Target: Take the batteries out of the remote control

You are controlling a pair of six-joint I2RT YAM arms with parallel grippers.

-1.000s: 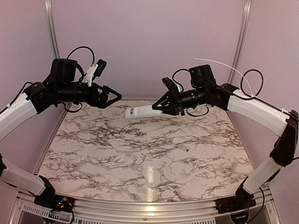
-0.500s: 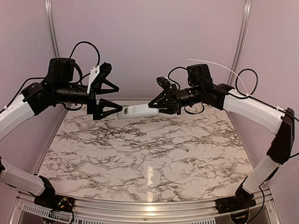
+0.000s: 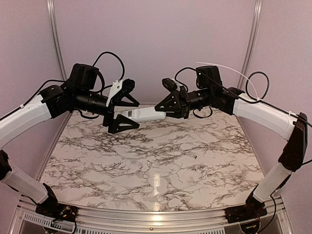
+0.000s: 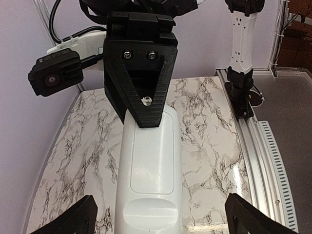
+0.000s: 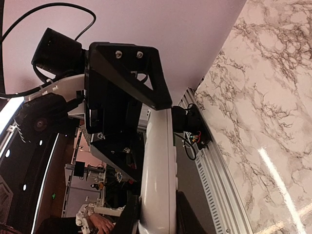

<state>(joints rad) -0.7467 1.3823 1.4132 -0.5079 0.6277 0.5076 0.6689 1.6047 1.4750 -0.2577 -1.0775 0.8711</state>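
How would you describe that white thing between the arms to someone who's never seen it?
Look above the far side of the marble table, at its middle. The remote control hangs in midair, one end pinched by the right fingers: a white oblong among black parts.

Left robot arm (image 3: 24,116), white shells with black joints, is raised and bent inward at the elbow. Its black two-finger left gripper (image 3: 136,115) is held level in mid-air with jaws spread wide, one finger above and one below the near end of a small white oblong plastic remote control (image 3: 144,114), touching neither side. Right robot arm (image 3: 265,114) mirrors this pose, and its black two-finger right gripper (image 3: 162,112) faces the left one with jaws clamped on the remote's far end.
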